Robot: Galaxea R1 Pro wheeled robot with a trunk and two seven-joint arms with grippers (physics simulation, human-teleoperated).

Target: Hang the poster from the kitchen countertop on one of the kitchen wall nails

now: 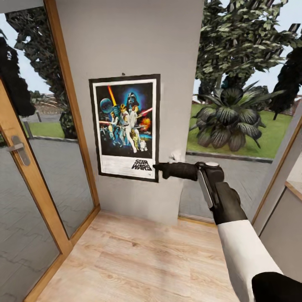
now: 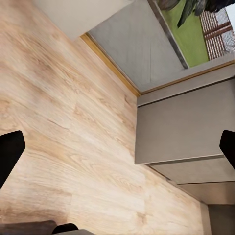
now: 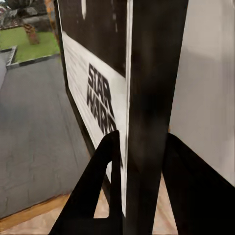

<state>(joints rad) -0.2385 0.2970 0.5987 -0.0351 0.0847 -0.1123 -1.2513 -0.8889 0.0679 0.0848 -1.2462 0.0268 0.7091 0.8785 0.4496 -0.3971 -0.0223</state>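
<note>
Black and two-fingered, the right hand [image 1: 158,167] reaches leftward from its white-sleeved arm and is closed on the lower right corner of the upright rectangular Star Wars poster with black frame and white border [image 1: 126,127]. The right wrist view confirms the grip: the two dark fingers [image 3: 100,196] stand on either side of the poster's black frame edge [image 3: 152,98], one over the printed face near the "STAR WARS" lettering, the other behind it next to the wall. The poster is held just in front of a plain pale grey wall panel [image 1: 130,37], slightly tilted, with its top edge just below a tiny dark nail [image 1: 123,74] projecting from that panel; whether the frame actually bears on the nail cannot be told. To the poster's left runs a light wooden door frame with glass panes and a metal lever handle [image 1: 16,147]; to its right a large window shows a dark leafy garden plant [image 1: 233,117] on green lawn. Pale wood-plank flooring [image 1: 142,260] extends below. The left hand [image 2: 117,147] points down at that flooring, its black fingertips [image 2: 10,149] set wide apart at opposite edges of the left wrist view, holding nothing, with a grey cabinet block [image 2: 186,127] beside the floor.
</note>
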